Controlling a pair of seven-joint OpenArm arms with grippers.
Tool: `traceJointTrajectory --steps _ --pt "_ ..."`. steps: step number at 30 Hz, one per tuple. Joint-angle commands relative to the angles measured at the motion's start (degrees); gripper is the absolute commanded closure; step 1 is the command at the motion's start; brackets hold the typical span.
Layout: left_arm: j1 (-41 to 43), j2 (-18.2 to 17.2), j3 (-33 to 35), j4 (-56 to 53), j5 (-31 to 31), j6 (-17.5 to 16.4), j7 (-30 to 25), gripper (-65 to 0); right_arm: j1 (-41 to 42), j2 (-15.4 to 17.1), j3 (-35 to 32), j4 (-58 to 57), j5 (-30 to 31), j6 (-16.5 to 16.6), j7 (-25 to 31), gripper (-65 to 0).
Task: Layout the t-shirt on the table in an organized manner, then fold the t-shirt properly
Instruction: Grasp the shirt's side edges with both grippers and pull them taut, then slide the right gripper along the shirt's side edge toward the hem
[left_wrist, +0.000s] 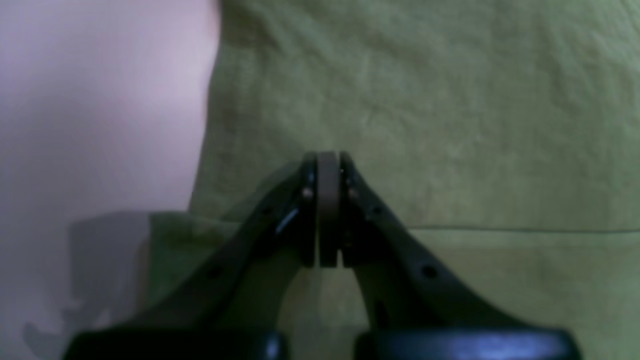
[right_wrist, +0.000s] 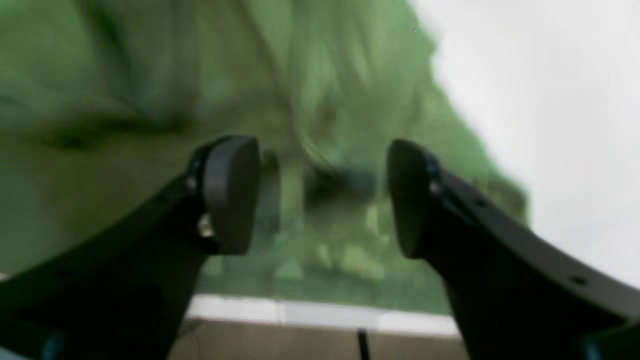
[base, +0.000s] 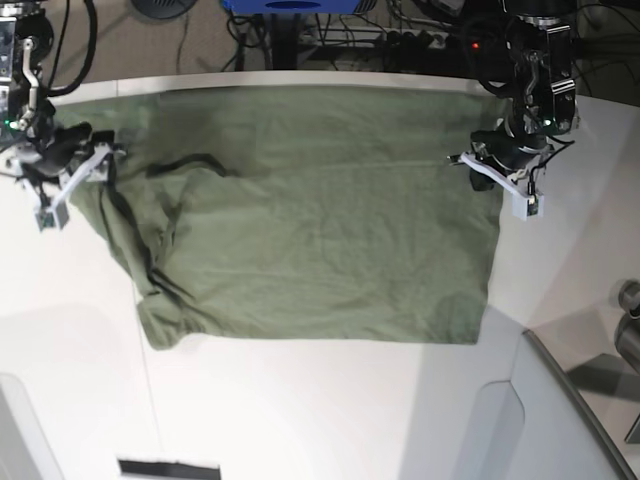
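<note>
Your right gripper gapes wide over the t-shirt, holding nothing; your left gripper is pinched together above it. The shirt lies spread on the table; the right wrist view is blurred.

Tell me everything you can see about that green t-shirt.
The t-shirt is plain olive-green, soft-looking wrinkled cloth, spread mostly flat on the white table. Its left side in the base view is bunched and folded over; the rest lies smooth. The left claw is shut and right at the cloth near one edge; whether it pinches it is unclear. The right claw is open above the rumpled part.
</note>
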Motion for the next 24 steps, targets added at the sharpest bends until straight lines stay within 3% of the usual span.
traceJointTrajectory --steps 1,5,9,13,15,20,24 --pt "-0.29 -0.62 -0.21 0.45 -0.42 -0.25 -0.89 0.0 0.82 1.04 2.23 2.57 0.28 0.05 0.99 -39.6" --pt "-0.20 -0.62 -0.21 -0.43 -0.42 -0.25 -0.98 0.0 7.41 1.39 4.43 3.01 0.02 0.05 0.46 -39.0" --pt "-0.03 -0.62 -0.21 -0.17 -0.42 -0.25 -0.98 0.0 19.37 3.06 4.16 -9.38 -0.07 0.40 -5.51 -39.0" --pt "0.06 -0.62 -0.21 -0.17 -0.42 -0.25 -0.98 0.0 28.77 3.24 4.16 -23.45 -0.16 6.55 -6.39 -39.0" --pt "0.06 -0.62 -0.21 -0.26 -0.42 -0.25 -0.98 0.0 31.67 3.24 4.08 -29.07 -0.16 7.69 -6.30 -39.0" --pt "0.15 -0.62 -0.21 -0.35 -0.42 -0.25 -1.07 0.0 34.49 2.98 -4.72 -35.40 -0.25 7.08 -2.08 -38.9" --pt "0.24 -0.62 -0.30 -0.35 -0.42 -0.25 -1.07 0.0 34.22 2.71 -11.40 -35.32 -0.07 0.66 -1.21 -38.9"
